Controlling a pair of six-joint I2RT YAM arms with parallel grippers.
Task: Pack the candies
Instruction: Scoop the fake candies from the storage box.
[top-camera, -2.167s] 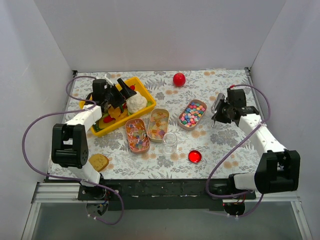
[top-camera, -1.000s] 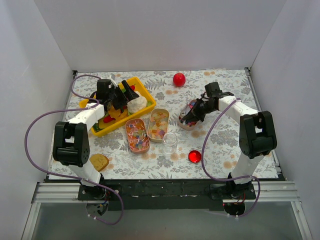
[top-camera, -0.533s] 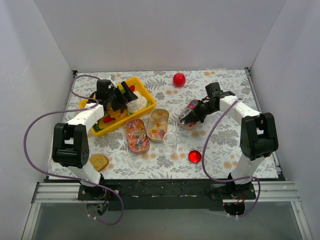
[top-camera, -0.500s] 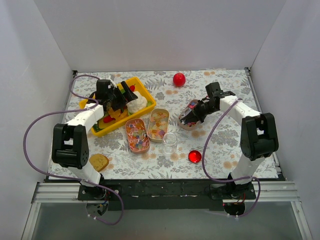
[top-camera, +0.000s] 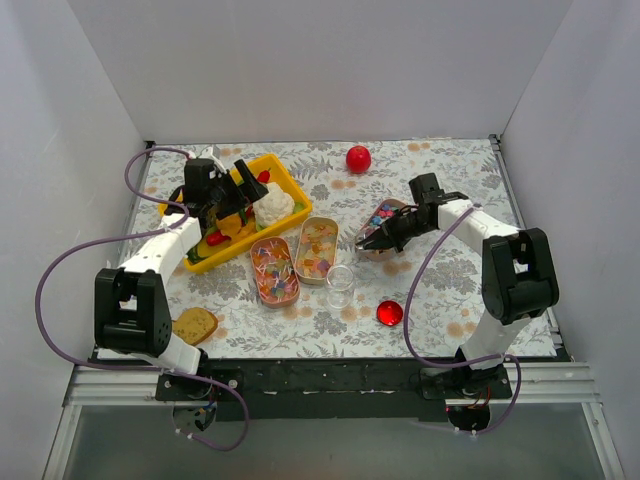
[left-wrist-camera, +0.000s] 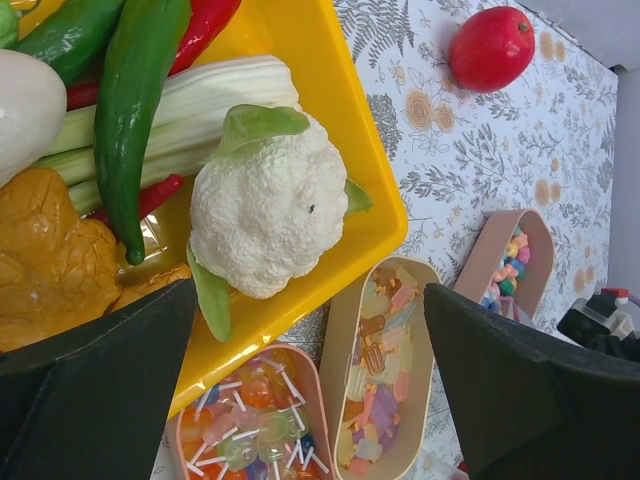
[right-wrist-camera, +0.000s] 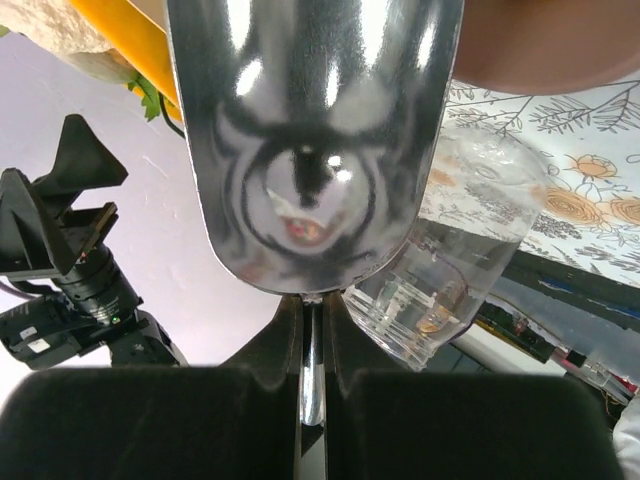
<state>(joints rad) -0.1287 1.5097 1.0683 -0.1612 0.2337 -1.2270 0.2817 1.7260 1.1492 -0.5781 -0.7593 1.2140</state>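
Right end effector (right-wrist-camera: 312, 330) grips spoon (right-wrist-camera: 310, 150) at candies (left-wrist-camera: 508, 265); left end effector (top-camera: 243, 188) agape; jar (top-camera: 340, 284) looks empty, packing barely begun.

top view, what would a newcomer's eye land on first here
The bright yellow tray of toy vegetables at rear left, with its white cauliflower, stands out most. Mid-table lie three oval tins of candies, the right gripper holding a shiny metal scoop at the rightmost. A red ball sits alone at the back.
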